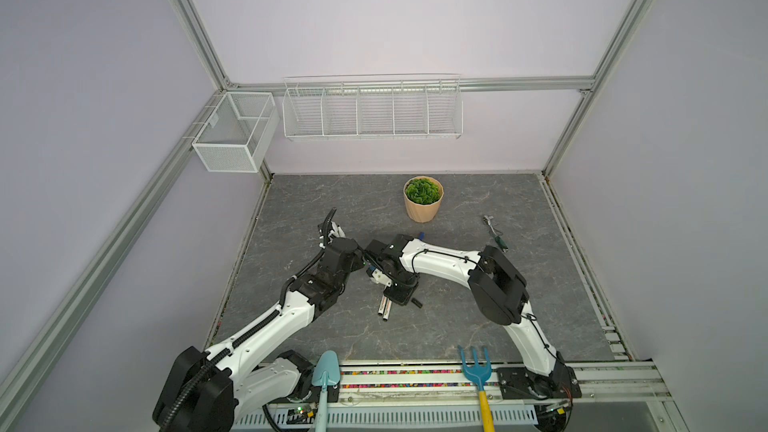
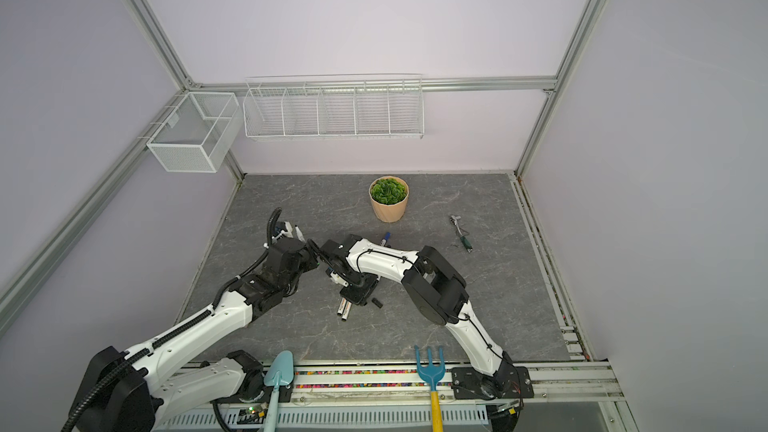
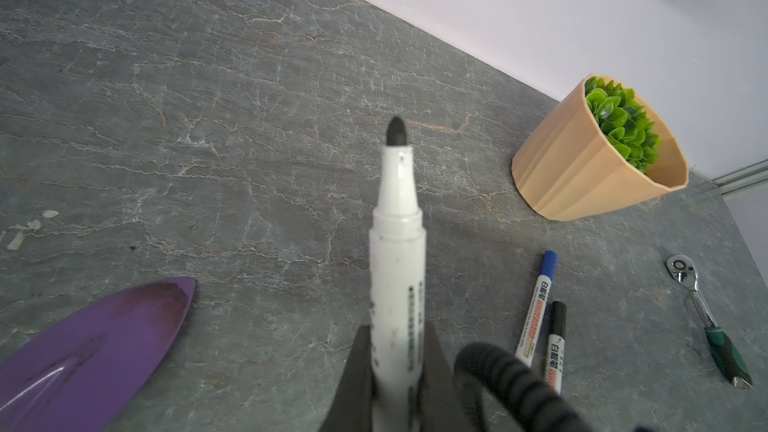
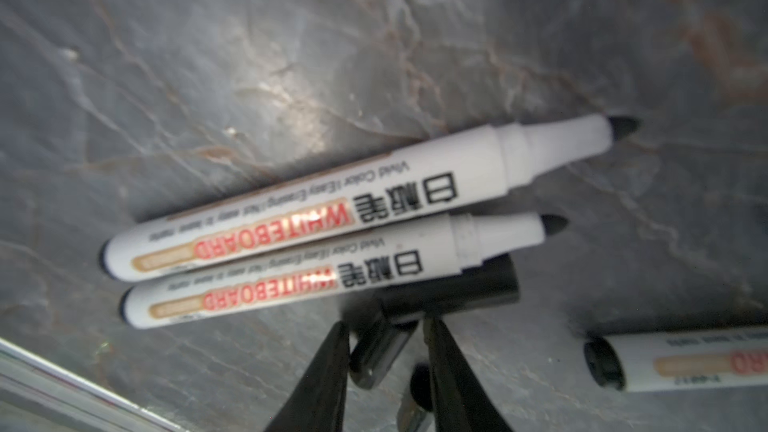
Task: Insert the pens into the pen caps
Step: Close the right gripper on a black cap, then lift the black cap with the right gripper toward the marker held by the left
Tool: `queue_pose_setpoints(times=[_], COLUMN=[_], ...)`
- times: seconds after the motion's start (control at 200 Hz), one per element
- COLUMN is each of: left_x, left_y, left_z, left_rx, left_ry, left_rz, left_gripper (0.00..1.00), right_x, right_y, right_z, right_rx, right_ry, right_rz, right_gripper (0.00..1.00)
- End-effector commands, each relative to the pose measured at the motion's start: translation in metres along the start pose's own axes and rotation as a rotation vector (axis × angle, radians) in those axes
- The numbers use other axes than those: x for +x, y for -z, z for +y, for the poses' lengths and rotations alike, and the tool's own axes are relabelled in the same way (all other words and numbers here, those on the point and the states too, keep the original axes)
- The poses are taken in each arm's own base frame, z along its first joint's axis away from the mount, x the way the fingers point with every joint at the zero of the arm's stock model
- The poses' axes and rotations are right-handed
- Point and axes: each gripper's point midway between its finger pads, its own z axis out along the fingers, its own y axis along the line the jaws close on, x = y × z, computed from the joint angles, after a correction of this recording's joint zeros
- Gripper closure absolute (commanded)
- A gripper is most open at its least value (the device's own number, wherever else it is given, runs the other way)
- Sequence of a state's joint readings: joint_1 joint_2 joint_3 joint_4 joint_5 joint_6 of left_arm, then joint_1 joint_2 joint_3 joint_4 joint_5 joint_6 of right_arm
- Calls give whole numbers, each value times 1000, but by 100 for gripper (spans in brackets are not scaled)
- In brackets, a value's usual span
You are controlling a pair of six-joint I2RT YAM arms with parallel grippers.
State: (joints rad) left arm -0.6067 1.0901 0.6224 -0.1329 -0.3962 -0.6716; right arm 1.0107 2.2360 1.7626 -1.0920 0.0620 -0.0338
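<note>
In both top views my left arm [image 1: 266,326] reaches in with a bent elbow and raised wrist. The right arm [image 1: 440,261] folds across the middle, wrist tipped down over two uncapped pens [image 1: 385,308] on the worktop [image 1: 436,334]; a loose cap [image 1: 417,303] lies just beside them. Left wrist view: the left end effector [image 3: 397,328] is clamped on a pen [image 3: 397,243], its barrel running straight out from the jaws, black tip leading. Right wrist view: the right end effector [image 4: 386,324] stands partly open astride a black cap [image 4: 378,351] — the two pens lie side by side just beyond, parallel, tips pointing the same way.
</note>
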Motion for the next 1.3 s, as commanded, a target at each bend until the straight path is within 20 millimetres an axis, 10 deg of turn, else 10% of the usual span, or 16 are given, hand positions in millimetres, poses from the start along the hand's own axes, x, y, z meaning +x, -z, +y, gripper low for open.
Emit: queue_pose_setpoints(times=[0.0, 0.525, 0.735, 0.99, 1.3], left_x=[0, 0, -1, 3, 36], left_y=[0, 0, 0, -4, -6], left_z=[0, -4, -9, -37, -101], left_rx=[7, 18, 43, 166, 508], left_ry=[5, -4, -26, -94, -211], left_rz=[-6, 5, 11, 48, 184], left_gripper=[100, 100, 100, 100, 100], right_x=[-6, -21, -26, -32, -39], right_y=[-22, -34, -24, 67, 201], right_z=[-13, 10, 4, -22, -110], right_rx=[105, -53, -53, -148, -295], right_ry=[7, 33, 11, -97, -377], right_rz=[6, -68, -126, -403, -855], right_gripper=[64, 63, 80, 82, 85])
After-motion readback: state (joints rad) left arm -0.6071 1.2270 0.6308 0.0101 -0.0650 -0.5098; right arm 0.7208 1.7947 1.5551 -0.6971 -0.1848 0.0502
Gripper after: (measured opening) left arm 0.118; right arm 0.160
